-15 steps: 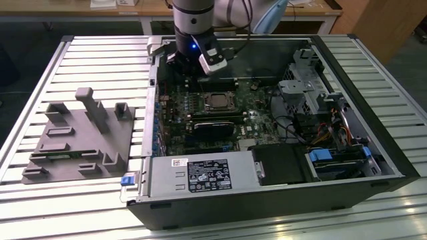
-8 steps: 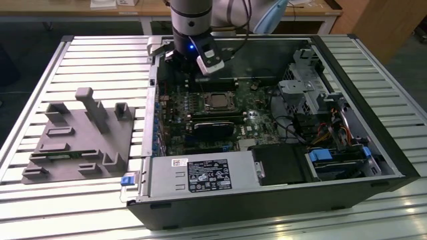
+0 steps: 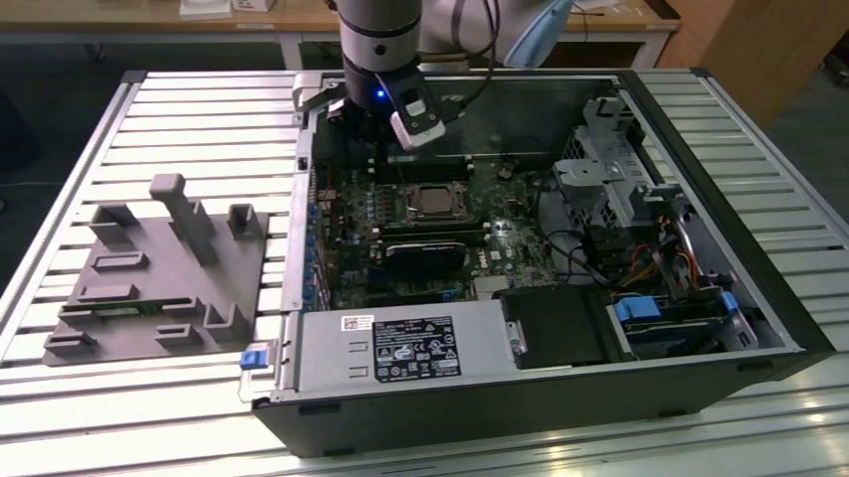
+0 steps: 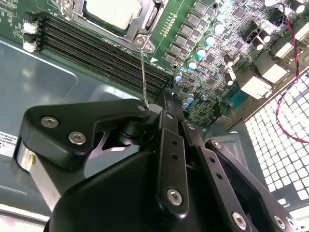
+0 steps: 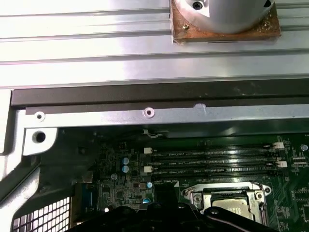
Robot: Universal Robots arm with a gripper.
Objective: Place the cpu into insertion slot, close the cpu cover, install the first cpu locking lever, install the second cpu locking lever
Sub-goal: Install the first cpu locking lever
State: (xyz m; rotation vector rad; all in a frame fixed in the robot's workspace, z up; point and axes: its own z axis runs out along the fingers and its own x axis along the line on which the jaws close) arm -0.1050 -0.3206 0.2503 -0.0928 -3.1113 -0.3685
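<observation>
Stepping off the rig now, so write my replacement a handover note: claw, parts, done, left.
The claw is at the free end of a raised locking lever.
The cpu sits in the insertion slot, with the cpu cover down over it.
Done: cpu placed, cover closed.
Left: this lever stands up off the board, unlatched; the other lever's state cannot be told.
</observation>
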